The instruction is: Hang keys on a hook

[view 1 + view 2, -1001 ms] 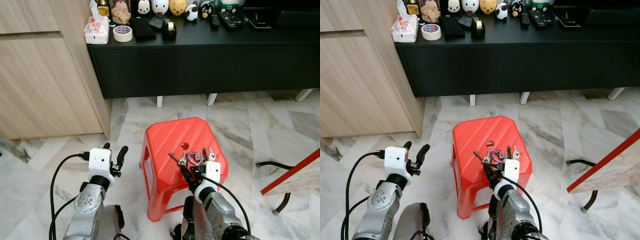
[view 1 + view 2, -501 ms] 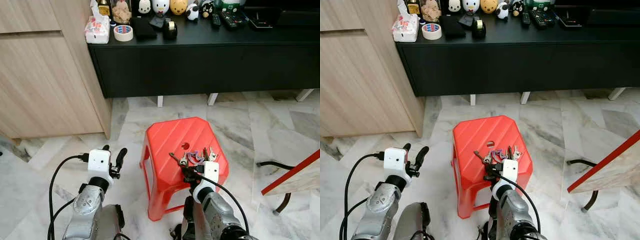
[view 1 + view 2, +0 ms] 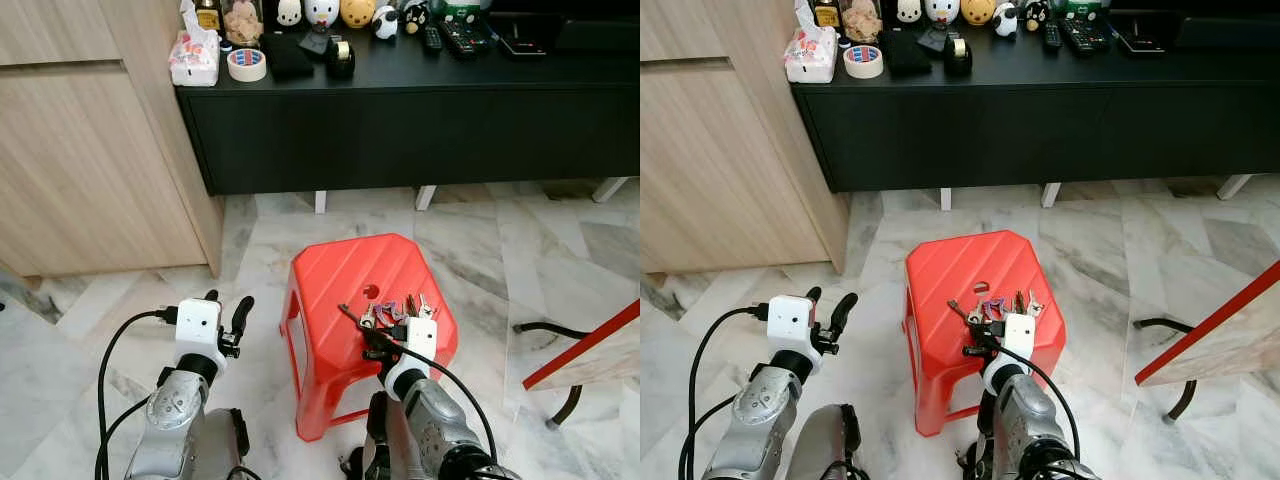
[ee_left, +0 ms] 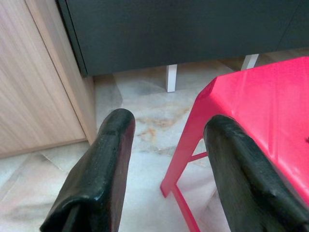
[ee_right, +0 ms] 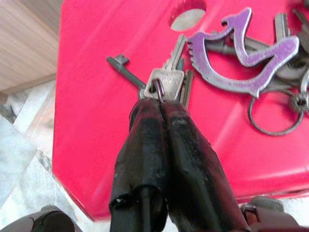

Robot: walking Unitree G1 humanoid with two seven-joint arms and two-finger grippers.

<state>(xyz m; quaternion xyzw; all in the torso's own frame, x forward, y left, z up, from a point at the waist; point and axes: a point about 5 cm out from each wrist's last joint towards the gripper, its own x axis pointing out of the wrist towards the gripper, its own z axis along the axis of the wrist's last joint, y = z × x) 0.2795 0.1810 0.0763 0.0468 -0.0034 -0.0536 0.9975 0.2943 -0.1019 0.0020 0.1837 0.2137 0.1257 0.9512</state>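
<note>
A bunch of keys point(image 3: 388, 313) lies on the near right part of a red plastic stool point(image 3: 340, 272). Among them are a purple shaped clip point(image 5: 240, 54) and a loose ring. My right gripper point(image 5: 157, 104) reaches over the stool's near edge. It is shut, with its tips pinched on the small ring and silver key heads point(image 5: 165, 79) at the bunch's left end. Left of the stool, above the floor, my left gripper point(image 3: 228, 302) stands open and holds nothing. Its fingers point(image 4: 104, 164) frame the stool's side point(image 4: 260, 106) in the left wrist view.
A long black cabinet point(image 3: 420, 120) stands behind the stool, with a tape roll point(image 3: 245, 66), a tissue pack point(image 3: 193, 58), figurines and remotes on top. A wooden cupboard point(image 3: 90, 160) fills the left. A red-edged board point(image 3: 590, 350) and a black curved leg point(image 3: 545, 330) sit at the right on marble floor.
My right gripper has barely moved over the stool's near edge, still at the keys. The left arm has stayed where it was.
</note>
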